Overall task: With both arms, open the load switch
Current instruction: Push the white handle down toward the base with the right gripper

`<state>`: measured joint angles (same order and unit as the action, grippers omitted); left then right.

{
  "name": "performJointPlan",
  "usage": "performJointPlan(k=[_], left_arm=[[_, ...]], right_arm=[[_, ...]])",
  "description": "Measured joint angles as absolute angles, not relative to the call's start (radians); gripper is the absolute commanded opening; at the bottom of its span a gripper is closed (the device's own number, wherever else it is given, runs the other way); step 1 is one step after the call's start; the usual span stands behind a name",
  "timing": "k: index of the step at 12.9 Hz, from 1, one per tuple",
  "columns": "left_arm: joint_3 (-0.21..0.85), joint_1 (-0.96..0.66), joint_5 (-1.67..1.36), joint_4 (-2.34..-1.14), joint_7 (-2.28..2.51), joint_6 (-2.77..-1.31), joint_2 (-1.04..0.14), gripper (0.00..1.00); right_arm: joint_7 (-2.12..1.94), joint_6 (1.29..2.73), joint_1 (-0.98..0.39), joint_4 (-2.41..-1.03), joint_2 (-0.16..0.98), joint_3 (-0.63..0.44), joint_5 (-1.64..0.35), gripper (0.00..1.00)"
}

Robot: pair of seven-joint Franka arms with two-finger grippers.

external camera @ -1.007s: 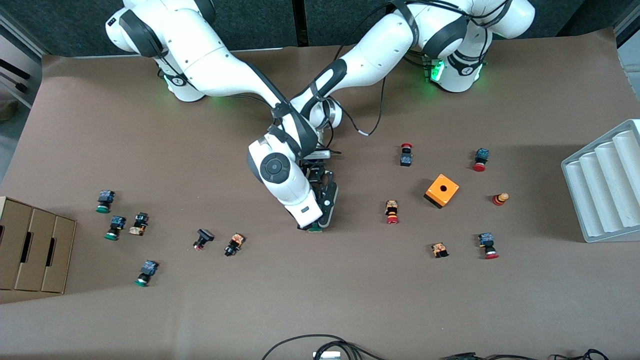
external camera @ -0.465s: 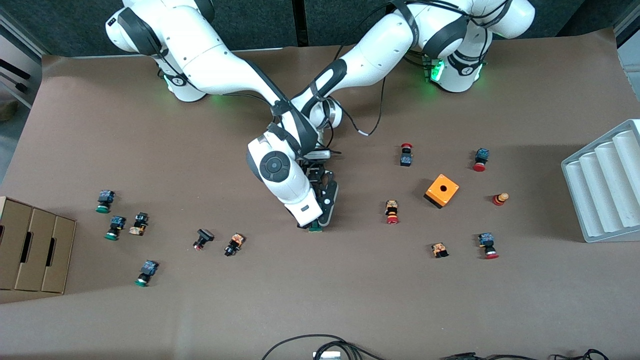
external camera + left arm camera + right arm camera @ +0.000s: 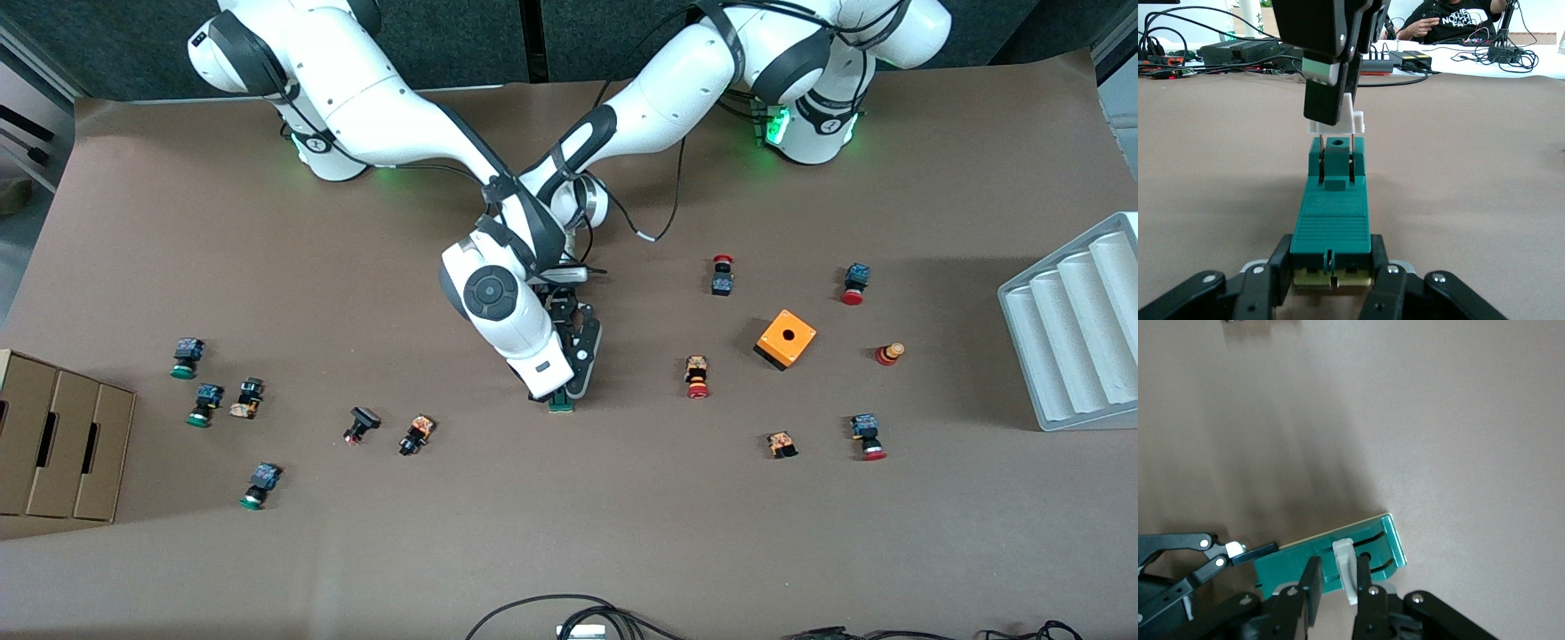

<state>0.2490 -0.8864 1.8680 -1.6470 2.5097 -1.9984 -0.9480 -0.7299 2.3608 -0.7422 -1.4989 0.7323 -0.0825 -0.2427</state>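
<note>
load switch (image 3: 1331, 220) is lying flat on the brown table (image 3: 622, 516) near its middle, with both arms meeting over it. left gripper (image 3: 1331, 283) is pinching the near end of the green body between its 2 fingers. right gripper (image 3: 1337, 587) is pinching the white sliding piece (image 3: 1348, 120), which is standing lifted above the body.

One load switch (image 3: 561, 404); one orange box (image 3: 786, 339); two arms (image 3: 382, 116)
</note>
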Motion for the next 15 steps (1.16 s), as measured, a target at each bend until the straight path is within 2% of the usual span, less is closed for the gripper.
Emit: performJointPlan(k=[15], left_arm=[[0.249, -0.886, 1.869, -1.647, 2.510, -1.998, -0.948, 0.49]], right_arm=[[-0.725, 2.361, -0.754, -1.555, 0.698, -0.080, -0.243, 0.27]])
